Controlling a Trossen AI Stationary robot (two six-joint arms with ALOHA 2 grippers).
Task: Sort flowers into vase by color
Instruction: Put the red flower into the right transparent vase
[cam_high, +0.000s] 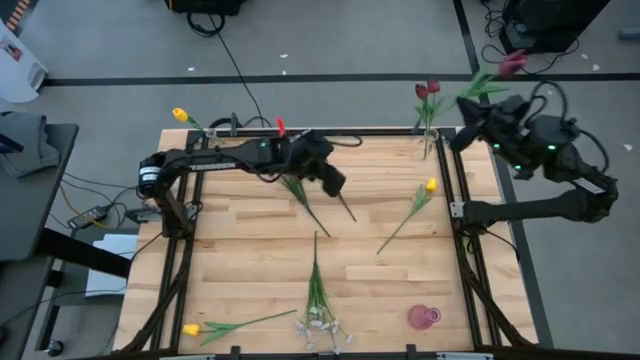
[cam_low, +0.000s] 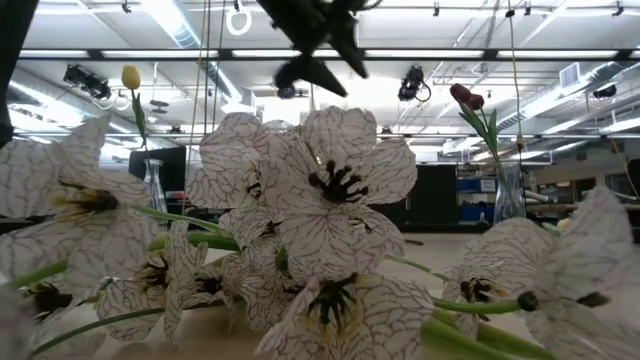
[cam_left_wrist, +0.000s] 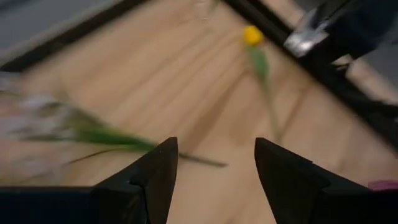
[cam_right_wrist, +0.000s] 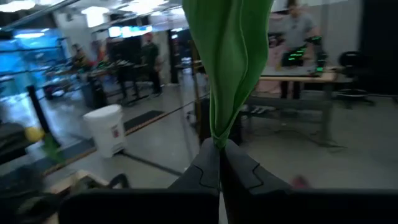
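Note:
My right gripper (cam_high: 468, 118) hovers beside the table's far right corner, shut on a dark red tulip (cam_high: 513, 65) with green leaves (cam_right_wrist: 227, 62). Next to it a glass vase (cam_low: 508, 195) holds red tulips (cam_high: 428, 92). At the far left corner a second vase (cam_low: 152, 185) holds a yellow tulip (cam_high: 180, 115). My left gripper (cam_left_wrist: 214, 168) hangs open above the table's middle, over the green stem (cam_high: 300, 195) of a whitish spray (cam_left_wrist: 31, 118) lying flat on the wood. Also flat on the wood are a yellow tulip (cam_high: 430, 185) and, near the front edge, a second yellow tulip (cam_high: 190, 328) and a white spray (cam_high: 320, 325). My right gripper pinches the red tulip's green stem and leaf base (cam_right_wrist: 217, 138) between its two shut fingers, which point about level. The leaves rise from the fingertips and the red head (cam_high: 513, 65) lies beyond them. The flower is lifted clear of the table.
A pink round thing (cam_high: 423, 317) lies near the table's front right. The table has a black frame (cam_high: 460, 200) along its edges. White blossoms (cam_low: 330, 200) fill the low view's foreground. Bare wood shows at the left and middle right. People stand in the room beyond.

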